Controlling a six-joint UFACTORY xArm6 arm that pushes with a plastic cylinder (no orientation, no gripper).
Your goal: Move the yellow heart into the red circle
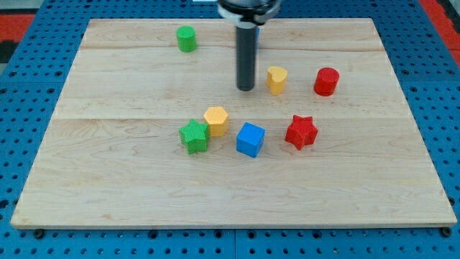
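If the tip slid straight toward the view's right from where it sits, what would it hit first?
My tip would probably meet the yellow heart first, just to its right; the red circle lies beyond it. Exact depth alignment is uncertain.

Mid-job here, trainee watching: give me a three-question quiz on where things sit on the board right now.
1. True or false: my tip is touching the red circle.
2. Which block sits nearest my tip? A) green circle B) yellow heart C) blue cube
3. Fill in: the green star sits against the yellow ____.

Key:
1. False. My tip stands to the view's left of the yellow heart, and the heart lies between it and the red circle.
2. B.
3. Hexagon; the red star sits apart, toward the view's right.
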